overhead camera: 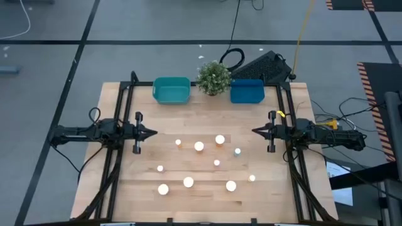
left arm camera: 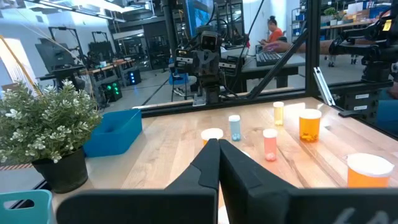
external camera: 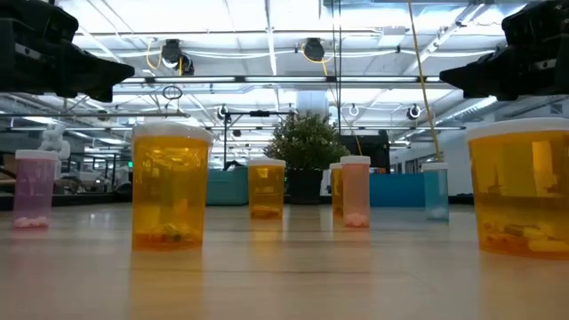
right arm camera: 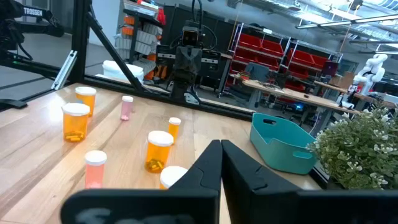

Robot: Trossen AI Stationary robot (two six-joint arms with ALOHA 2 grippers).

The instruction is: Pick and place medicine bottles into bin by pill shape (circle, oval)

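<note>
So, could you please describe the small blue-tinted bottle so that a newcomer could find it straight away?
Start at the far edge of the table, where a blue bin sits right of the potted plant. Come straight toward the near edge from that bin to the first bottle, the blue-tinted bottle. It is slim with a pale blue body, whereas its neighbours are amber or pink.

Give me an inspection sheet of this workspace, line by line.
Surface: wooden table, bottles scattered mid-table.
Job's things: ten white-capped medicine bottles, all upright on the table; teal bin and blue bin at the far edge, no bottles seen inside.
Clutter: potted plant between the bins.
Grippers: left claw shut, at the table's left side; right claw shut, at the right side; both hold nothing.
Cables: black and yellow cables on the floor behind and right of the table.
Surroundings: person seated at a desk beyond the table.
</note>
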